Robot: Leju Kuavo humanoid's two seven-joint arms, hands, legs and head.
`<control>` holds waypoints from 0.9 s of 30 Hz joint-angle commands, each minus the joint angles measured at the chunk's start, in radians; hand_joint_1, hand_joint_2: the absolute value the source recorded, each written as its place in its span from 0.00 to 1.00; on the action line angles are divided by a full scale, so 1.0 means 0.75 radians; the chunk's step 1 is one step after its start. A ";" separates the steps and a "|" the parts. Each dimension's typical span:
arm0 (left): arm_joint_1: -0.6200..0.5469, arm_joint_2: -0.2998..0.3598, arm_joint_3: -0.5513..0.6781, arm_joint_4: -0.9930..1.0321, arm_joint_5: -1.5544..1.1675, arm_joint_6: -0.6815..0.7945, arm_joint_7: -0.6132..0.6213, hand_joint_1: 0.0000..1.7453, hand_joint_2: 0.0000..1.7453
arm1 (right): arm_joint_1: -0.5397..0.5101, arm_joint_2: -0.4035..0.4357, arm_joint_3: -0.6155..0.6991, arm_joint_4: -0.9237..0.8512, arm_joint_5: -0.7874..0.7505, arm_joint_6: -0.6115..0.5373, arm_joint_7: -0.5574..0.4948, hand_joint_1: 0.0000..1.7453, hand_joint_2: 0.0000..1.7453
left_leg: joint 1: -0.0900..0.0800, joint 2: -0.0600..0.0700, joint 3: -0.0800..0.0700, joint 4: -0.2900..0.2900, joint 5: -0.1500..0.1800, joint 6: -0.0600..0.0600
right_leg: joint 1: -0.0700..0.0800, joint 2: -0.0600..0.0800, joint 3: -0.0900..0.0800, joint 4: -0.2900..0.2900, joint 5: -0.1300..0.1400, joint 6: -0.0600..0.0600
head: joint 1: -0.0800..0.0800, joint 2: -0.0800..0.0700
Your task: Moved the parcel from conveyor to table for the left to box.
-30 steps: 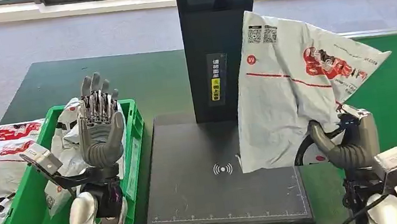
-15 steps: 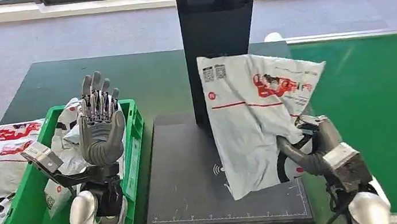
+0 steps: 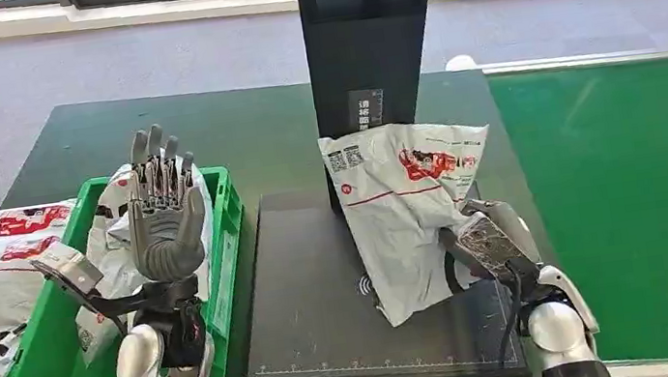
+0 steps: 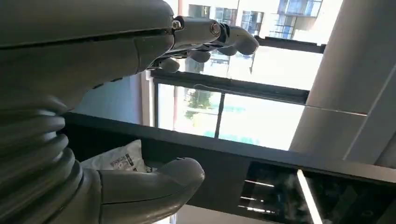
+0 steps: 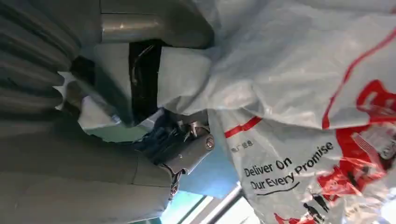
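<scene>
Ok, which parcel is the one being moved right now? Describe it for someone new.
Find the black scanner stand mid-table. Over its dark base plate the right hand grips a white parcel with red print. The other parcels lie in or beside the green bin; this one alone is held up.

Bright daylight throughout, and we see it sharply from the head view.

From the head view we get even light from the windows along the far wall, a pale sheen on the dark scanner plate (image 3: 325, 297) and soft shadow under the parcel (image 3: 406, 208); edges stay crisp, with little bending at the borders. In the left wrist view the window panes (image 4: 243, 116) blow out to white, leaving the left hand (image 4: 116, 42) dim and backlit, its near parts soft. In the right wrist view the parcel's glossy film carries white glare, its print readable, while the right hand (image 5: 93, 140) lies blurred in shade.
</scene>
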 commanded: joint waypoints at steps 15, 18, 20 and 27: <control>-0.012 0.036 0.021 0.059 0.005 0.010 -0.014 0.00 1.00 | -0.180 -0.078 0.106 0.430 0.048 -0.054 -0.009 0.00 0.00 | 0.000 0.003 0.002 -0.002 0.000 0.000 | 0.000 0.002 0.001 -0.002 0.000 -0.001 | 0.001 0.001; -0.012 0.036 0.021 0.059 0.005 0.010 -0.014 0.00 1.00 | -0.180 -0.078 0.106 0.430 0.048 -0.054 -0.009 0.00 0.00 | 0.000 0.005 0.004 -0.004 0.000 -0.001 | 0.000 0.003 0.003 -0.004 0.001 -0.002 | 0.001 0.001; -0.012 0.036 0.021 0.059 0.005 0.010 -0.014 0.00 1.00 | -0.180 -0.078 0.106 0.430 0.048 -0.054 -0.009 0.00 0.00 | 0.000 0.002 0.002 -0.002 0.000 -0.001 | 0.000 0.001 0.001 -0.002 0.000 -0.001 | 0.001 0.001; -0.043 0.040 0.026 0.093 -0.001 -0.002 -0.023 0.00 1.00 | -0.196 -0.090 0.136 0.442 -0.033 0.053 -0.124 0.00 0.00 | 0.000 0.004 0.003 -0.003 0.001 -0.001 | 0.000 0.002 0.002 -0.003 0.001 -0.002 | 0.000 0.001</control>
